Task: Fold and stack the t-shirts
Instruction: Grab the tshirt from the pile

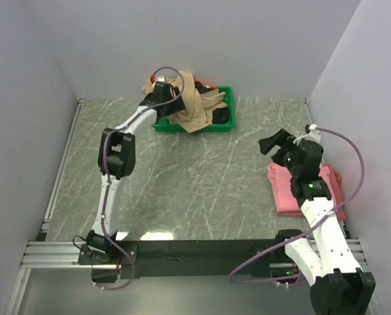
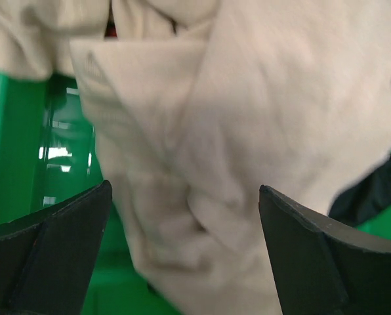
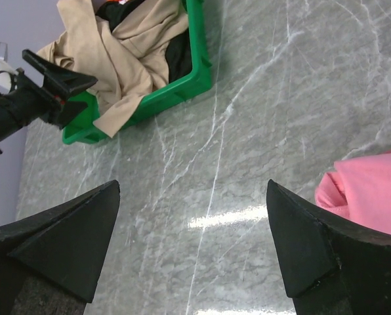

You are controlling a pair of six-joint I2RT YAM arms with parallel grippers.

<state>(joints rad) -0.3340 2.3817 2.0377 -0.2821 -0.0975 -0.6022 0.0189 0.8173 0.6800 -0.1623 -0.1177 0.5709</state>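
Note:
A tan t-shirt lies crumpled over the green tray at the back of the table, hanging over the tray's front rim. Black cloth and a bit of orange cloth show under it. My left gripper is open at the tray's left end; in the left wrist view the tan t-shirt fills the space just beyond its fingers. A folded pink t-shirt lies at the right. My right gripper is open and empty above the table, just left of the pink t-shirt.
White walls close in the table on the left, back and right. The tray stands against the back wall. The grey marble tabletop lies between the tray and the arm bases. A black rail runs along the near edge.

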